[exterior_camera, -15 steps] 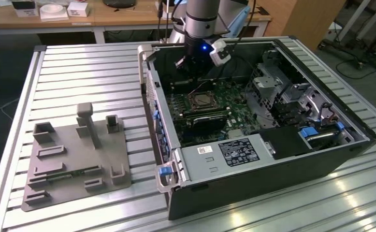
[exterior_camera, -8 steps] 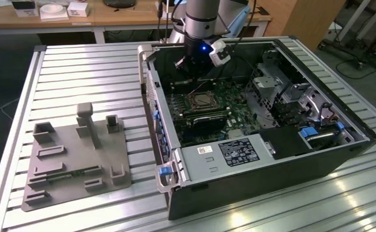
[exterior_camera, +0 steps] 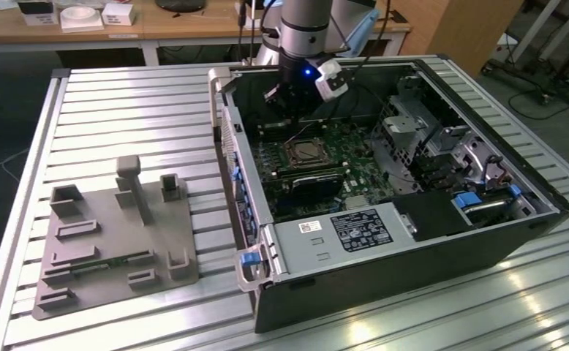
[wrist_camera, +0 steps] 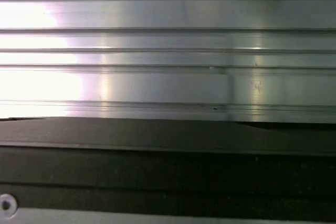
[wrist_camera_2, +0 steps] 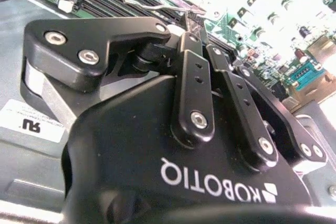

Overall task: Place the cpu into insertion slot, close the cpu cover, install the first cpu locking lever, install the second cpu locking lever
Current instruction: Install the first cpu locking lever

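In the exterior view, an open computer case point(exterior_camera: 382, 270) lay on a slatted metal table point(exterior_camera: 118, 102), right of the frame's centre, with a grey fixture tray point(exterior_camera: 109, 248) at the lower left. The arm point(exterior_camera: 304, 29) came down from the top centre, and its gripper point(exterior_camera: 287, 108) hung inside the case's upper part. The insertion slot point(exterior_camera: 309, 151) sat on the green board just below the gripper in the frame, apart from it. It showed a silvery rim around a grey square. I could not tell the cpu from the cpu cover there.

In the second wrist view, the gripper point(wrist_camera_2: 181, 22) was seen along its black linkage. A thin bent metal lever point(wrist_camera_2: 157, 4) lay just beyond its tip, over the green board point(wrist_camera_2: 294, 72). The claw was closed, but I could not tell whether it touched the lever.

In the first wrist view, the table's bright slats point(wrist_camera: 168, 40) ran across, bordered by a dark case wall point(wrist_camera: 168, 166) with a screw point(wrist_camera: 5, 203).
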Action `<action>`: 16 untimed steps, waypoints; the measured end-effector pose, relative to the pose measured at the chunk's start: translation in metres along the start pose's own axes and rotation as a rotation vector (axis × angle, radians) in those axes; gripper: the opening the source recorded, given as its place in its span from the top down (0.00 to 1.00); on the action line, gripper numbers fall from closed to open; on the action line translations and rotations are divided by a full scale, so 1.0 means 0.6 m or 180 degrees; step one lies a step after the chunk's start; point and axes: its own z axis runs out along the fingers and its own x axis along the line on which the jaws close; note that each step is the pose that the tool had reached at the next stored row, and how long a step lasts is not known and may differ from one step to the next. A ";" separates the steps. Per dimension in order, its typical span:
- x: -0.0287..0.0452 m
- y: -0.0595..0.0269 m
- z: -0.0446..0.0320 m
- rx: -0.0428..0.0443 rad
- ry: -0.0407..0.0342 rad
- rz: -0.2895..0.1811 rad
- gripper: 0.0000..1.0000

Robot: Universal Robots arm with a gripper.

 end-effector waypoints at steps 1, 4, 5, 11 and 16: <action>0.000 0.000 -0.002 0.0000 0.0000 0.0000 0.90; 0.000 -0.001 -0.002 0.0000 -0.0001 0.0008 0.90; 0.000 0.000 -0.002 0.0004 -0.0001 0.0018 0.90; -0.001 -0.001 -0.002 0.0037 -0.0001 0.0153 0.90; -0.002 -0.001 -0.002 0.0051 -0.0001 0.0158 0.90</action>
